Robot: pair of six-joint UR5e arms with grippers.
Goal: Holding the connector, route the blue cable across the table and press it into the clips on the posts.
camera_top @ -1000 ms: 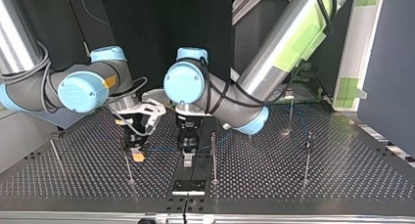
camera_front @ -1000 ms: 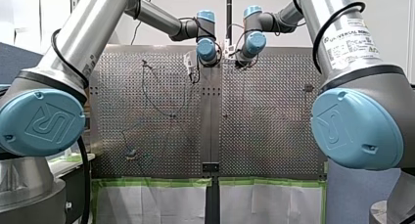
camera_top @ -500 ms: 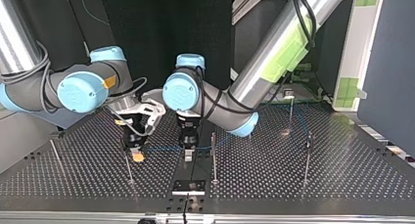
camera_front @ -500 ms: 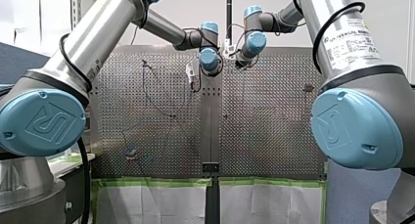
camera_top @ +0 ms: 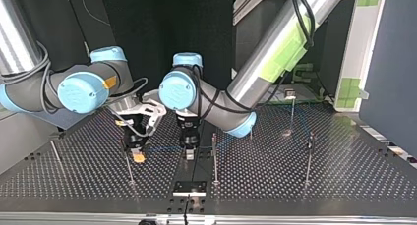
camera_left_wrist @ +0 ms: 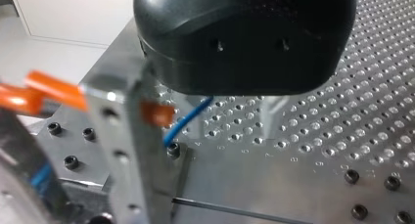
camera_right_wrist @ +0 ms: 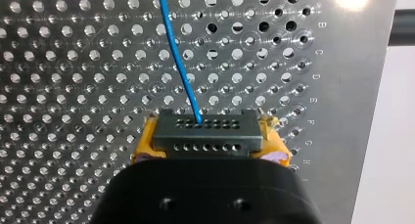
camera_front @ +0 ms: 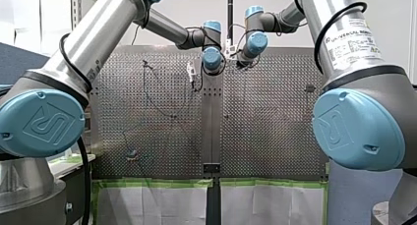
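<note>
A: So, biggest first. Desk?
B: Perforated metal desk (camera_top: 344, 178), with a plain strip down its middle in the front view. Both arms reach over it and meet near that strip.
A: Arms?
B: Top view: my left arm (camera_top: 265, 63) enters at upper right, green tape on its tube. My right arm (camera_top: 78, 90) enters from the left. Wrists close together.
A: Grippers?
B: The right gripper (camera_right_wrist: 209, 145) has its yellow pads clamped on the connector (camera_right_wrist: 205, 131), one pad at each end. The left gripper (camera_top: 189, 151) points down at the desk, just beside the right one. Open or closed, I cannot tell: its black housing blocks its own wrist view.
A: Posts?
B: Thin upright posts on the desk. One post (camera_top: 214, 158) stands just beside the left gripper, on the side away from the right gripper. One post (camera_top: 130, 170) is right by the right gripper, toward the near edge. Another post (camera_top: 308, 158) is well apart, at the top view's right.
A: Cable?
B: The blue cable (camera_right_wrist: 178, 53) leaves the connector and runs away over the desk's holes. In the top view the cable (camera_top: 164, 149) spans the gap from right gripper to left gripper. In the left wrist view it comes out from under the black housing.
A: Connector, close up?
B: Dark, rectangular, two rows of small holes; the cable enters at the row farther from the gripper
</note>
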